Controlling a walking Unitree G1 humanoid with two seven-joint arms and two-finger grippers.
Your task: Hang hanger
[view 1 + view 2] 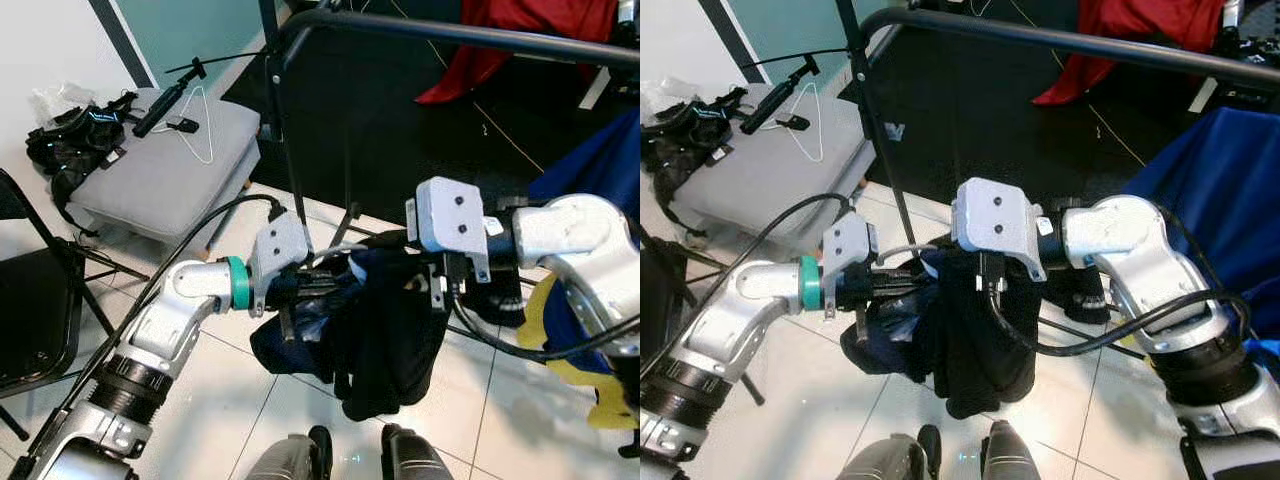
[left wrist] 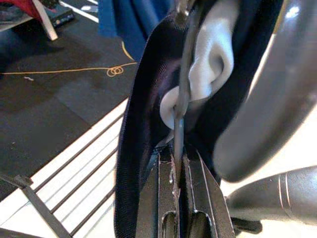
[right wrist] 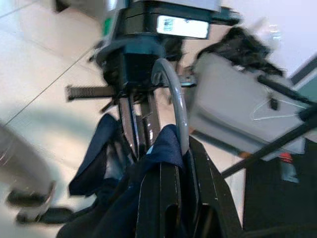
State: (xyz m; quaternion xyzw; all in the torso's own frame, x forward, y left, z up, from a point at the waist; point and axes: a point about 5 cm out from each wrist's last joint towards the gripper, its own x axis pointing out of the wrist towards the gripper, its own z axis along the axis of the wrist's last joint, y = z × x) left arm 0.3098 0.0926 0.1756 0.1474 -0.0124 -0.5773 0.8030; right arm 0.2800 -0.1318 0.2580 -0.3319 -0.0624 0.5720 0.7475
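- A grey cushioned bench [image 1: 165, 165] is seen far left, with a white cable lying on it beside a black tripod [image 1: 168, 95].
- The left gripper [image 1: 312, 283] is clamped on the dark hanger [image 2: 181, 106], its fingers [image 2: 168, 191] pressed together around the hanger's thin wire.
- A dark navy garment [image 1: 385, 335] is draped from the hanger between both arms, above the tiled floor [image 1: 250, 400].
- The right gripper [image 3: 179, 163] appears closed on the hanger's grey hook [image 3: 176, 101], though cloth partly hides this.
- A black clothes rail [image 1: 470, 35] is seen overhead, with blue fabric [image 1: 1220, 200] far right.
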